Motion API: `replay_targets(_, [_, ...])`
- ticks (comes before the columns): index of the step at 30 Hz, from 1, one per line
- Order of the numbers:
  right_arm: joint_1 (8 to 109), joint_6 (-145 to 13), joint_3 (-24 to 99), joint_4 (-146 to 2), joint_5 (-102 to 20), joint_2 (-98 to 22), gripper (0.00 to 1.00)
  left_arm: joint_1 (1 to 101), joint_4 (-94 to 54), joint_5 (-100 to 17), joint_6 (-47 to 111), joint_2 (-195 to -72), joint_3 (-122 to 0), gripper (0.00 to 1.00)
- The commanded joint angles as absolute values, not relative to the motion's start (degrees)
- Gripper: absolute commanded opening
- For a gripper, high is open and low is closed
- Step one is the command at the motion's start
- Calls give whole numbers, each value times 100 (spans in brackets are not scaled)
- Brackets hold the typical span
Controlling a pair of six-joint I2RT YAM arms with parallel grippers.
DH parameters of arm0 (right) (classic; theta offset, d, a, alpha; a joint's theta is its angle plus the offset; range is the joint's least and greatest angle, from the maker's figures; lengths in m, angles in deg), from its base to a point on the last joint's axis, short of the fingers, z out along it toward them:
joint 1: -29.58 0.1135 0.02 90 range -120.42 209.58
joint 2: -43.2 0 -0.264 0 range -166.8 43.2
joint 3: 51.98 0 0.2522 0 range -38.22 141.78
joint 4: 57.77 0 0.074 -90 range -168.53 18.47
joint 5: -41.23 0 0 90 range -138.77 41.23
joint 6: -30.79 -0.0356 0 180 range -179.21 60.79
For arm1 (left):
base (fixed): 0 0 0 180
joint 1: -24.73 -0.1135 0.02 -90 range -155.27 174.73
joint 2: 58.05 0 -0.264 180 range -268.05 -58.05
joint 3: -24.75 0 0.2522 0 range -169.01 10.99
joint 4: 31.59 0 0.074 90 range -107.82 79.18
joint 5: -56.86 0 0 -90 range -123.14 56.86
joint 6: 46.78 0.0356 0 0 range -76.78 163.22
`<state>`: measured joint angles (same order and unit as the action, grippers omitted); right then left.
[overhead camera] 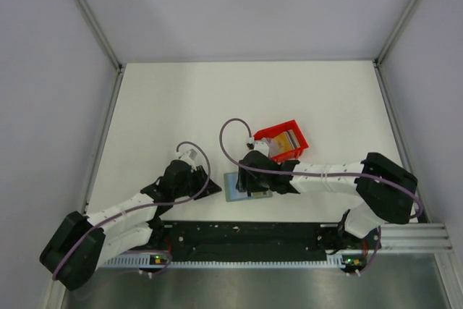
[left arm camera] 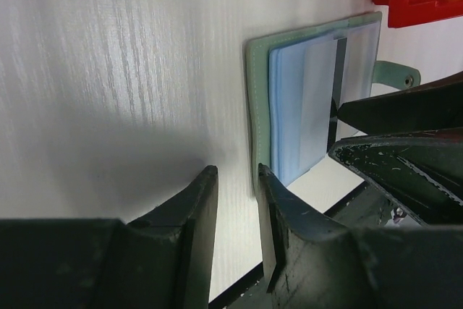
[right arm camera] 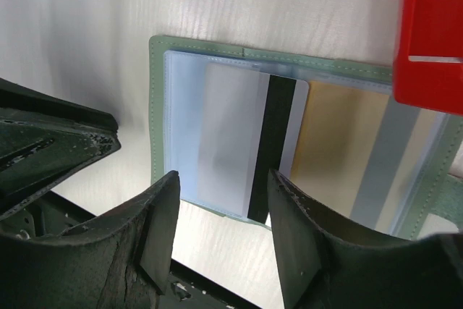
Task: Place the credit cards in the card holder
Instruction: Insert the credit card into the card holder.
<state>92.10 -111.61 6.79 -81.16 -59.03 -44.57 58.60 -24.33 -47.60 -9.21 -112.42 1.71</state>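
Top: right gripper (overhead camera: 251, 179) over open card holder (overhead camera: 235, 187), left gripper (overhead camera: 210, 187) just left of it. Red bin (overhead camera: 269, 132) beyond holds cards (overhead camera: 288, 137).
Left wrist: jaws apart, empty. Card holder ahead-right, right gripper crowding it.
Right wrist: jaws apart, nothing clamped. White striped card (right arm camera: 239, 135) below the tips, tan card (right arm camera: 340, 150) pocketed to its right.

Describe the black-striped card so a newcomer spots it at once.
Find the red bin; beside it the grey-green card holder lies open. Of the two cards showing inside, it is the whitish card with a black stripe, not the grey-striped tan card.
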Motion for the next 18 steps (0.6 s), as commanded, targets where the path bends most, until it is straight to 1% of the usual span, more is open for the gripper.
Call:
replay_targets(1, [9251,-11239,687,-7742,-5712,-4566,51,5918,-3004,-4923,-952,-11394,281,33])
replay_targets(4, [9251,-11239,686,-7680,-5659,-4548,50,5910,-2987,-4879,-960,-11404,281,33])
replay_targets(8, [9234,-11247,520,-7803,-6080,-4145,50,5910,-2907,-4844,-908,-11395,246,33])
replay_targets(11, [9093,-11177,458,-7908,-6108,-3995,50,5919,-2925,-4826,-881,-11438,229,34])
replay_targets(18, [8944,-11142,405,-7856,-5950,-4135,50,5919,-2986,-4853,-855,-11553,176,36])
